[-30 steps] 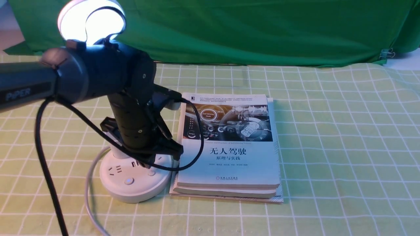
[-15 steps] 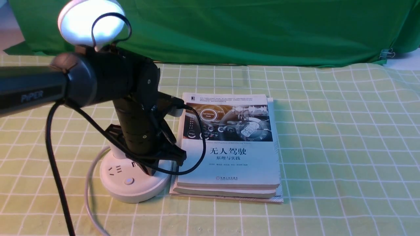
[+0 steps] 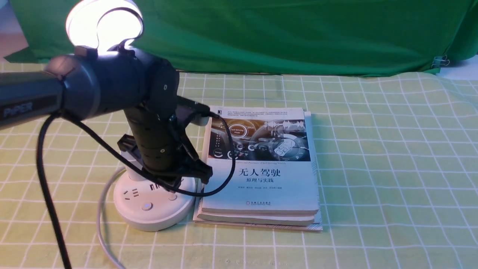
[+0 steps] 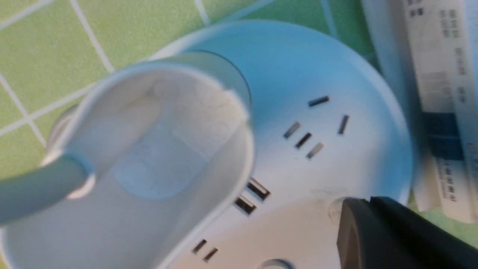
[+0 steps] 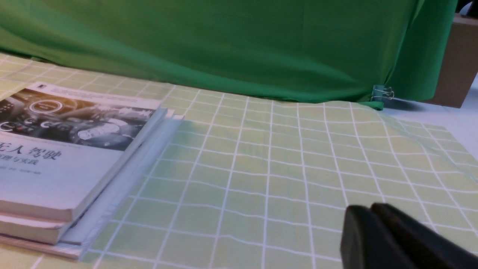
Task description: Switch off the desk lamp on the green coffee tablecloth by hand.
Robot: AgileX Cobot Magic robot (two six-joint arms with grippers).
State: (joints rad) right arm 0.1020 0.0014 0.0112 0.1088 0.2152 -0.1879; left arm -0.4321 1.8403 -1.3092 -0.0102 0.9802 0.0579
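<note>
Plain dark green draped fabric (image 3: 283, 37) hangs behind the green coffee tablecloth (image 3: 373, 168), a large yellow-green cloth with a white grid of thin lines. The desk lamp (image 3: 153, 213), white plastic with a round disc head, stands on the cloth at the robot's left, its head brightly lit. A pale cord (image 3: 100, 220) runs beside its round base, and a stack of white paper books (image 3: 261, 190) with a car-dashboard cover lies just beside the base.

The lamp's white cup-like holder (image 4: 157, 138) opens towards the left wrist camera, showing its pale inner walls and floor; a pale round neck (image 4: 44, 186) meets its rim. The front view mostly hides this holder behind the black left gripper (image 3: 173, 184), which hangs over the base near the buttons (image 3: 146, 206). Its jaws are clenched together with nothing between them; whether the tips touch the base, I cannot tell. A black cable (image 3: 227, 130) loops around the gripper.

Only the right wrist view shows a brown boxy object (image 5: 452, 59) beyond the fabric, and the black right gripper (image 5: 368, 209), also clenched on itself, well apart from the books
</note>
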